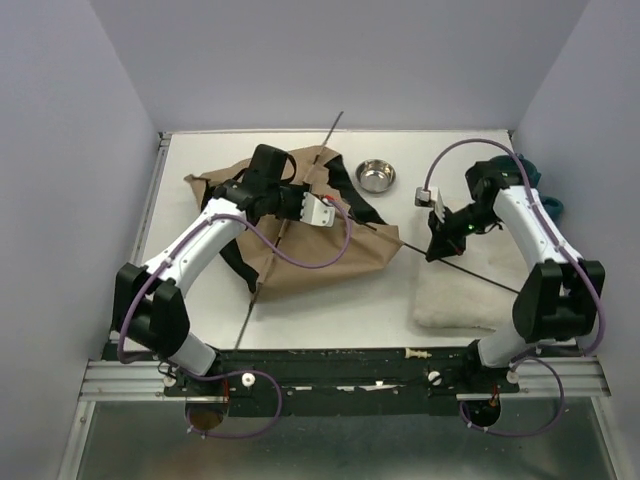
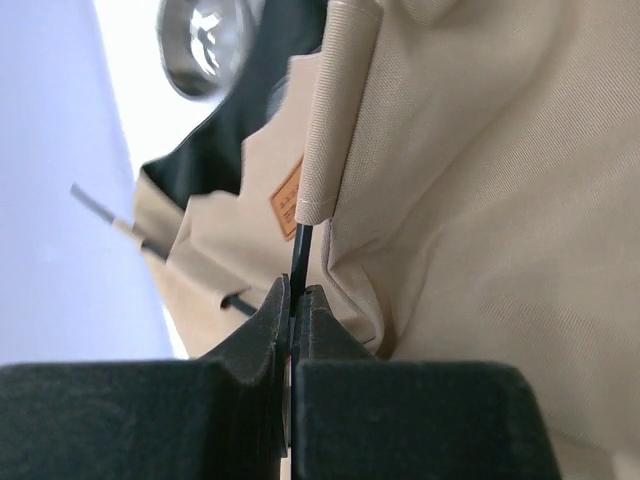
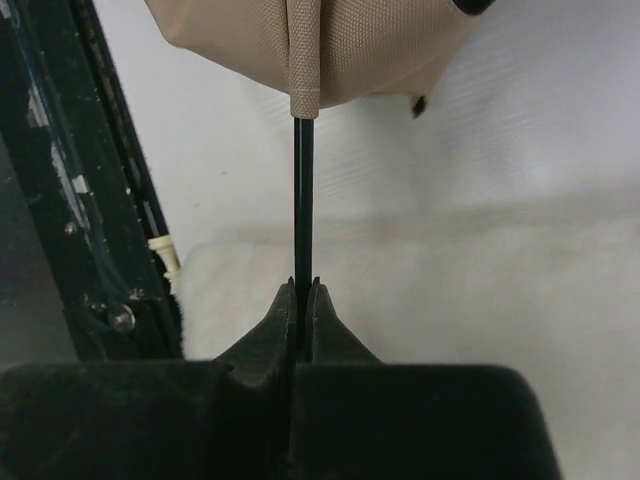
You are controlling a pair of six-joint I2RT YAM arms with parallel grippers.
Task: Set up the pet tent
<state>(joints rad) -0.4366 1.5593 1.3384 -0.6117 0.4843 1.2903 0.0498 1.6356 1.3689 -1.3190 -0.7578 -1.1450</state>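
Tan fabric pet tent [image 1: 360, 250] lies slumped mid-frame. My left jaws and right jaws each pinch a thin black pole [image 2: 299, 255], presumably to bow it.

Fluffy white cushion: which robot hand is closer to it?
Right. The right gripper is over the cushion's edge, pinching a black pole. The left gripper is farther off, over the tan tent, pinching a second pole.

Tan fabric pet tent with black trim [image 1: 300, 245] is collapsed and partly lifted off white table [image 1: 340, 310]. Left gripper [image 1: 330, 213] is positioned over its centre. Right gripper [image 1: 434, 250] is at thin black pole [image 1: 490, 279], which crosses white fluffy cushion [image 1: 450, 300]. Round steel bowl [image 1: 376, 175] stands apart, behind.
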